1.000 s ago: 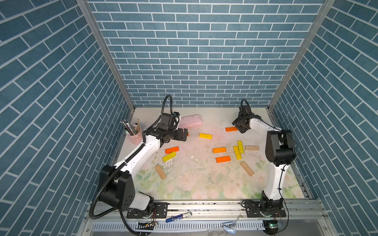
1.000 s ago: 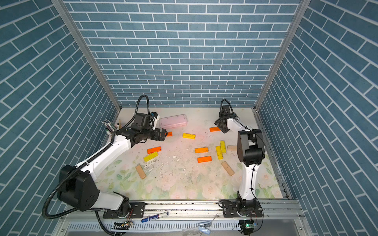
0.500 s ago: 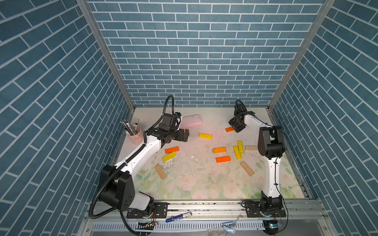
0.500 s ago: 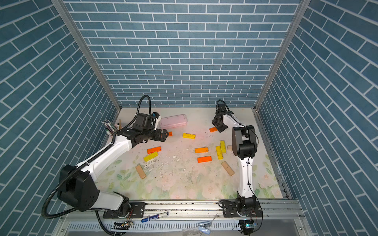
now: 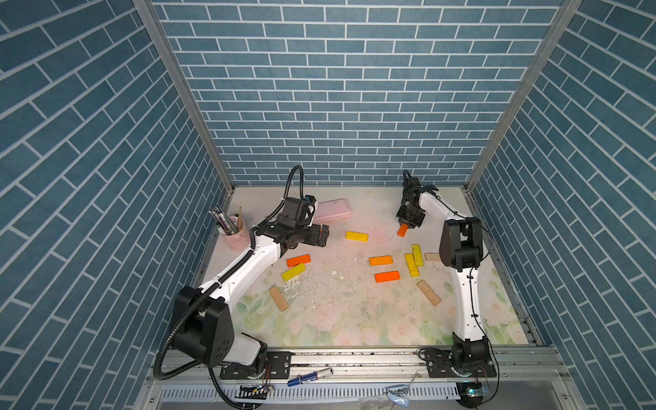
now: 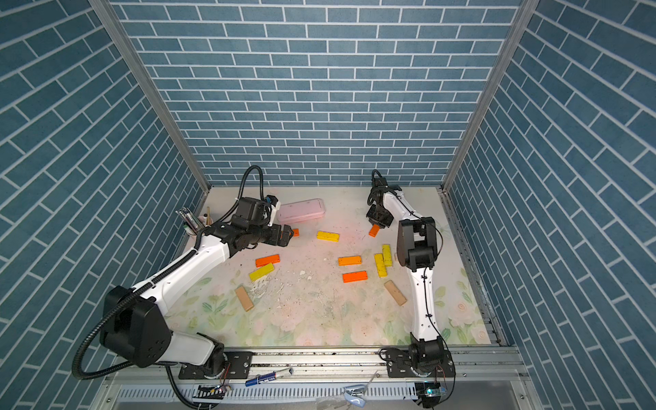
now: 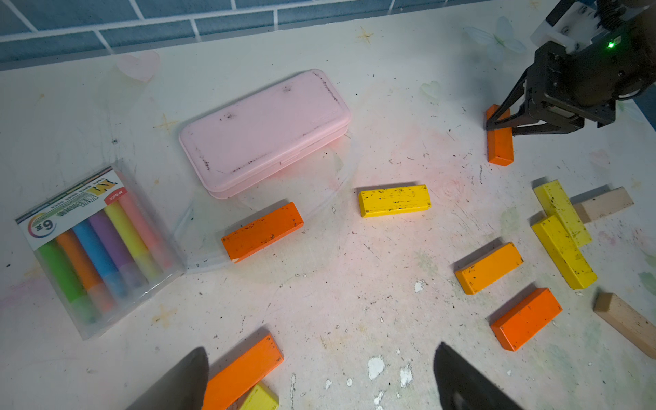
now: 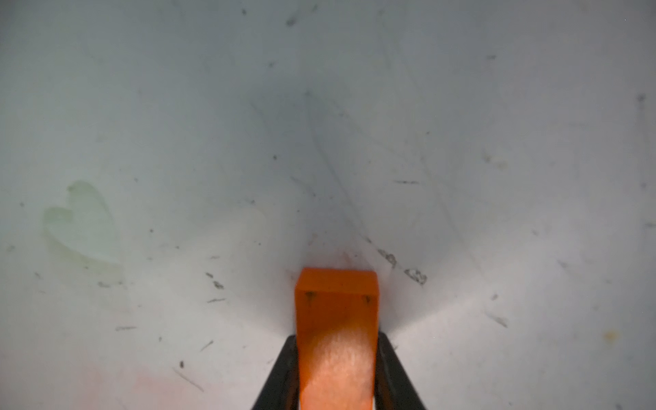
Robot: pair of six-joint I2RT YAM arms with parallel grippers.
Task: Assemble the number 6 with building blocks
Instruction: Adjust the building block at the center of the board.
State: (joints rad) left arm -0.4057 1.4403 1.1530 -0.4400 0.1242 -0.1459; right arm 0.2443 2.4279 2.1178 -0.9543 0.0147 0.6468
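My right gripper is shut on one end of an orange building block, at the back right of the table in both top views. The left wrist view shows this block low over the table. My left gripper is open and empty, hovering at the back left. Other blocks lie loose: yellow, orange, red-orange, two yellow ones, tan, and an orange and yellow pair.
A pink case lies at the back by the left arm. A clear pack of coloured chalk sticks sits beside it. A pink pen cup stands at the left edge. Tan blocks lie nearer the front and right.
My right gripper has closed on the orange block, which now points toward the front instead of lying crosswise. The right arm's elbow swung to the left. The left arm barely moved.
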